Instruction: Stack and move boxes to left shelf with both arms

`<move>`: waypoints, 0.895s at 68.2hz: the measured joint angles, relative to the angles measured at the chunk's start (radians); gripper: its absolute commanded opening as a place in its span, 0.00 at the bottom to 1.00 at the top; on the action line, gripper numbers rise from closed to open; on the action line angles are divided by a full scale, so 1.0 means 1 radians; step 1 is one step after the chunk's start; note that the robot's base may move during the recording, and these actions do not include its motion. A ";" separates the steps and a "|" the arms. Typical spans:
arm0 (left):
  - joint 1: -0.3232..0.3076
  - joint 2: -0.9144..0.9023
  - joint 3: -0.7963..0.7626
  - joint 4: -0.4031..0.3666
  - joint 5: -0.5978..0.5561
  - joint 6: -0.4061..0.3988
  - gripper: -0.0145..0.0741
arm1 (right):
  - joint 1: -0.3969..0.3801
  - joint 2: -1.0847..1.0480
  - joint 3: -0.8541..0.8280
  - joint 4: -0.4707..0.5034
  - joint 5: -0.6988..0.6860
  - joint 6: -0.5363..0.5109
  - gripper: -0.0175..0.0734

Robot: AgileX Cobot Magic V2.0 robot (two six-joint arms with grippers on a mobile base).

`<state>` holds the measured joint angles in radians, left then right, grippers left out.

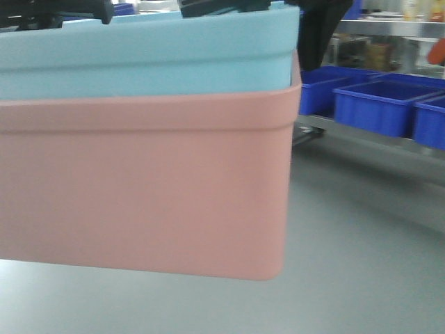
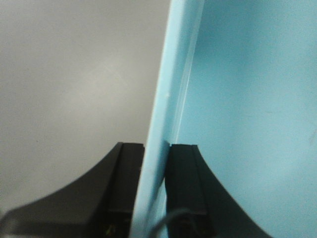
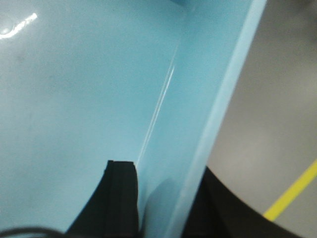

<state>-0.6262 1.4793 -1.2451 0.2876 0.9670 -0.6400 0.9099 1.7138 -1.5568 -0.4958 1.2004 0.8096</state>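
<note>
The light blue box point(image 1: 146, 56) sits nested inside the salmon pink box point(image 1: 146, 188); the stack hangs in the air close to the front camera, above the grey floor. My left gripper point(image 2: 156, 148) is shut on the light blue box's left rim point(image 2: 163, 99), one black finger outside and one inside the wall. Over on the other side, my right gripper point(image 3: 163, 168) is shut on the same box's right rim point(image 3: 218, 109) in the same way. Black gripper parts point(image 1: 69, 10) show at the top of the front view. The left shelf is out of view.
Dark blue bins point(image 1: 379, 104) stand on a steel rack point(image 1: 389, 28) at the right back. A grey floor point(image 1: 361, 243) lies below and to the right of the stack. A yellow floor line point(image 3: 292, 193) shows in the right wrist view.
</note>
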 measured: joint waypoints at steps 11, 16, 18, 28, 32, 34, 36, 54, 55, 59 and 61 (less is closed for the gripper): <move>0.000 0.000 0.000 0.000 0.000 0.000 0.15 | 0.000 0.000 0.000 0.000 0.000 0.000 0.25; 0.000 0.000 0.000 0.000 0.000 0.000 0.15 | 0.000 0.000 0.000 0.000 0.002 0.000 0.25; 0.000 0.000 0.000 0.000 0.000 0.000 0.15 | 0.000 0.000 0.000 0.000 0.002 0.000 0.25; 0.000 0.001 0.000 -0.002 -0.002 0.000 0.15 | 0.000 0.000 0.000 0.000 0.004 0.000 0.25; 0.000 0.001 0.000 -0.002 -0.002 0.000 0.15 | 0.000 0.002 0.000 0.000 0.004 0.000 0.25; 0.000 0.001 0.000 -0.002 -0.002 0.000 0.15 | 0.000 0.002 0.000 0.000 0.004 0.000 0.25; 0.000 0.001 0.000 -0.002 -0.002 0.000 0.15 | 0.000 0.002 0.000 0.000 0.004 0.000 0.25; 0.000 0.002 0.000 -0.007 -0.002 0.000 0.15 | 0.000 0.002 0.000 0.000 0.006 0.000 0.25; 0.000 0.002 0.000 -0.007 -0.002 0.000 0.15 | 0.000 0.002 0.000 0.000 0.006 0.000 0.25; 0.000 0.005 0.000 -0.007 -0.002 0.000 0.15 | 0.000 0.002 0.000 0.000 0.006 0.000 0.25; 0.000 0.005 0.000 -0.009 -0.002 0.000 0.15 | 0.000 0.002 0.000 0.000 0.006 0.000 0.25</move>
<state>-0.6262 1.4842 -1.2451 0.2789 0.9646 -0.6400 0.9099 1.7154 -1.5568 -0.4958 1.2059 0.8096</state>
